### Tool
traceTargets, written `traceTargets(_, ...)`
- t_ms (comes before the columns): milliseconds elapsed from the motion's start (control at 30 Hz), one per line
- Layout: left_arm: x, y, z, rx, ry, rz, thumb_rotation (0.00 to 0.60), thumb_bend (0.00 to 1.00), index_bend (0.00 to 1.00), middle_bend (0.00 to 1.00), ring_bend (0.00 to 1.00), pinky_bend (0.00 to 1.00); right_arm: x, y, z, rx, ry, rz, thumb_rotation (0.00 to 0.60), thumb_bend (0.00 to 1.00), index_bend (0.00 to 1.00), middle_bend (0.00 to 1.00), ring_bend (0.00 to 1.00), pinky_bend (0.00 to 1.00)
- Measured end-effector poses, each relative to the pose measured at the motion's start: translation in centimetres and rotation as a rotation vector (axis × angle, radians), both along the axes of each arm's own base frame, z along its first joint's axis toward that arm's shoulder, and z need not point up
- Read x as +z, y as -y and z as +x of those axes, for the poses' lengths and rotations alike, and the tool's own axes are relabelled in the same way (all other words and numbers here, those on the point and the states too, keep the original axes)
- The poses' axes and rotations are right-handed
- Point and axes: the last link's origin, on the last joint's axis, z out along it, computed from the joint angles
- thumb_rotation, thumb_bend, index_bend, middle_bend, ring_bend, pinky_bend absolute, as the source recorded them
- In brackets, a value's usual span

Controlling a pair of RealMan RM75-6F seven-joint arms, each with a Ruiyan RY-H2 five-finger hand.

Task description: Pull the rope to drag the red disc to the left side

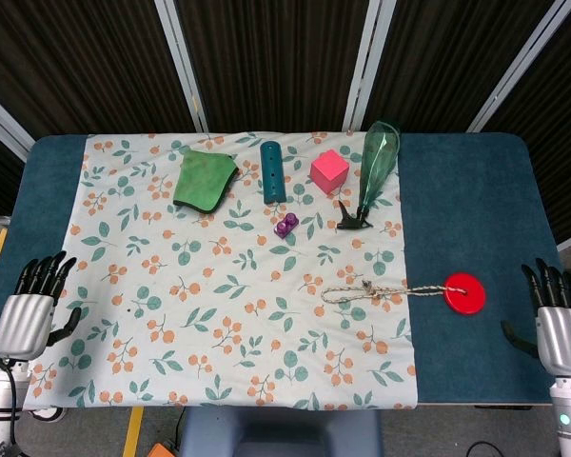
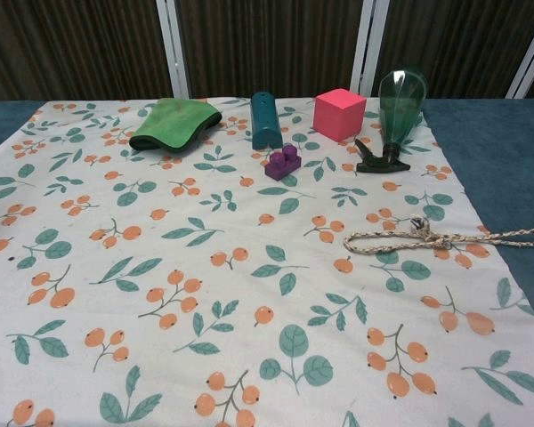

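Showing red disc (image 1: 464,292) head view only; rope (image 2: 427,237) in both.

Both views bright, even overhead light, colours clean. Shadows short and soft: small dark patch under the green spray bottle (image 1: 379,164) and beside the pink cube (image 1: 330,170). Mild sheen on the bottle's plastic, no harsh glare. Dark curtain behind reads nearly black, little detail. Head view sharp throughout, slight softness at corners. Chest view sharp mid-frame, the floral cloth (image 2: 205,267) slightly soft nearest the camera.
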Motion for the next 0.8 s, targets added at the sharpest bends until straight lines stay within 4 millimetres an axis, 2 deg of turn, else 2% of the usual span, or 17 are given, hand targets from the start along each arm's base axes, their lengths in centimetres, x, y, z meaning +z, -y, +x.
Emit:
traceTargets(200, -0.2, 0.1, 0.0, -0.003, 0.003, -0.007, 0.600, 0.42, 0.00, 0.00, 0.00, 0.00, 0.0, 0.1, 0.2, 0.005, -0.002, 0.003, 0.600, 0.37, 0.00, 0.00, 0.00, 0.00)
traceTargets(367, -0.9, 0.0, 1.1, -0.055, 0.014, -0.053, 0.600, 0.42, 0.00, 0.00, 0.00, 0.01, 0.0, 0.2, 0.3, 0.005, 0.002, -0.002, 0.600, 0.37, 0.00, 0.00, 0.00, 0.00)
traceTargets(567, -3.1, -1.4, 4.4, -0.206, -0.029, -0.182, 0.600, 0.42, 0.00, 0.00, 0.00, 0.02, 0.0, 0.5, 0.2, -0.007, 0.003, -0.008, 0.600, 0.37, 0.00, 0.00, 0.00, 0.00)
traceTargets(800, -7.6, -4.5, 9.9, -0.354, -0.055, -0.342, 0.600, 0.42, 0.00, 0.00, 0.00, 0.03, 0.4, 1.1, 0.1, -0.011, -0.003, -0.014, 0.600, 0.37, 0.00, 0.00, 0.00, 0.00)
